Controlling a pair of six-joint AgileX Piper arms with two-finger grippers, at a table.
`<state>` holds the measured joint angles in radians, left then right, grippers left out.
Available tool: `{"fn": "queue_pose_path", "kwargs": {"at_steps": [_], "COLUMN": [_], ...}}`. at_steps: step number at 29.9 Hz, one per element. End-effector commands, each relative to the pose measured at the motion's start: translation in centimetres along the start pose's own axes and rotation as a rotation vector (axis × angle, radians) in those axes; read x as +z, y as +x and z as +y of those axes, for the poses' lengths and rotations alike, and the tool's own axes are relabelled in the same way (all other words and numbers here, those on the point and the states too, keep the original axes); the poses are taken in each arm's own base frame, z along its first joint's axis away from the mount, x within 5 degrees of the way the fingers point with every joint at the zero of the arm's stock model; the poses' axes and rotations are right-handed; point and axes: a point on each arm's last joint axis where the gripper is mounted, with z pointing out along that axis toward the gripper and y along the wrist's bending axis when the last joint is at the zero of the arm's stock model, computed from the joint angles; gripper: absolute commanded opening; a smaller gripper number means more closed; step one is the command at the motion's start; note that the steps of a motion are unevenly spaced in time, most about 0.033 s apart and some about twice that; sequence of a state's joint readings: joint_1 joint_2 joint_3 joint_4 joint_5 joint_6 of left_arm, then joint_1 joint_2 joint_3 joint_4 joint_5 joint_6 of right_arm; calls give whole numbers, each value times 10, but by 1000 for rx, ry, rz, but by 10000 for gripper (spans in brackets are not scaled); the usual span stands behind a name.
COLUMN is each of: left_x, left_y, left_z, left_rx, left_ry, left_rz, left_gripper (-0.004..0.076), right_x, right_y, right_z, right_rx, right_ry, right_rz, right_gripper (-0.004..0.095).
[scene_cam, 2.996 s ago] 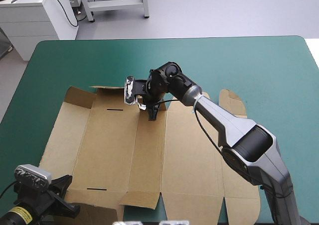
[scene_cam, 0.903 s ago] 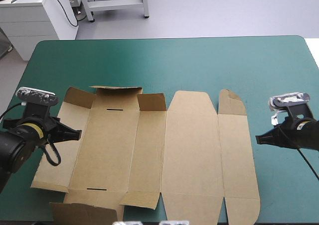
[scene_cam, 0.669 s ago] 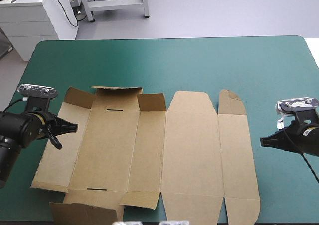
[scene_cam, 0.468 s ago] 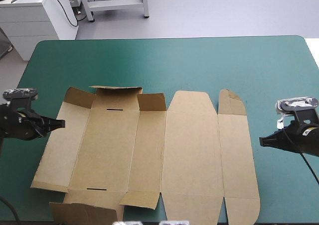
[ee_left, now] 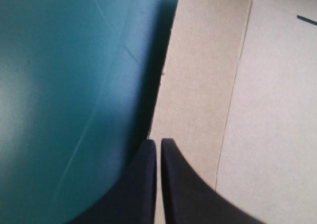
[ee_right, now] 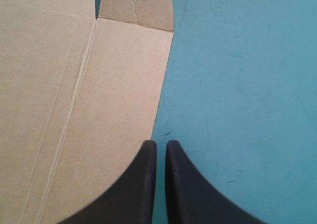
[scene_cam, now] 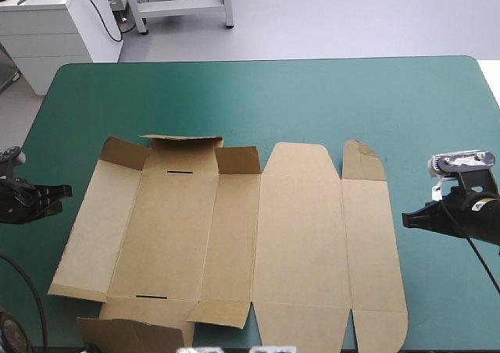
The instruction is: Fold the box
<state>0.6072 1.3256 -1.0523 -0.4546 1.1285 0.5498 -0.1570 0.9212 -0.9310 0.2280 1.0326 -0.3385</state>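
The brown box (scene_cam: 234,236) lies spread flat on the teal-green cover, its far-left flaps raised a little. My left gripper (scene_cam: 64,190) is off the box's left edge, shut and empty, pointing at that edge. In the left wrist view its black fingers (ee_left: 157,144) meet over the edge of the left panel (ee_left: 198,85). My right gripper (scene_cam: 406,219) hovers beside the box's right edge, also shut with nothing held. In the right wrist view its tips (ee_right: 160,144) sit just off the right panel (ee_right: 99,110), with the rounded tab (ee_right: 138,6) ahead.
More brown board (scene_cam: 133,336) shows at the table's near-left edge. Bare teal-green cover (scene_cam: 273,95) stretches beyond the box to the far edge, and a narrower strip (scene_cam: 453,134) lies to its right.
The right arm withdrew from the box's middle to the right side. The left gripper moved forward beside the box's left edge, then backed away leftward. The box has not moved.
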Motion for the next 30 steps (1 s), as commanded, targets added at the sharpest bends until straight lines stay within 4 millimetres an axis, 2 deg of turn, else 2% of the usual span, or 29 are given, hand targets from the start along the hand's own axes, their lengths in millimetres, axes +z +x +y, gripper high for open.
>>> {"fn": "queue_pose_path", "kwargs": {"at_steps": [1, 13, 14, 17, 20, 22, 30], "left_x": [-9, -7, -5, 0, 7, 10, 19], "left_y": [-10, -6, -4, 1, 6, 9, 23], "left_z": [-4, -4, -4, -3, -2, -2, 5], "left_rx": [9, -37, -39, -50, -64, -80, 2], "left_ry": [21, 22, 27, 34, 38, 43, 1], "left_rz": [-86, -51, -40, -19, 1, 15, 92], "left_gripper": [15, 30, 47, 167, 365, 450, 456], "right_x": [-8, -8, -8, -8, -8, -8, -8], "right_y": [-8, -7, -7, -7, -7, -7, -7], "right_z": [0, 0, 0, 0, 0, 0, 0], "right_rx": [-6, -11, -15, -29, -29, -29, -37], "right_ry": [13, 14, 14, 15, 15, 15, 16], "right_rz": [-79, -77, -77, -77, -79, -79, -78], "right_gripper": [48, 47, 47, 47, 47, 47, 46]}}
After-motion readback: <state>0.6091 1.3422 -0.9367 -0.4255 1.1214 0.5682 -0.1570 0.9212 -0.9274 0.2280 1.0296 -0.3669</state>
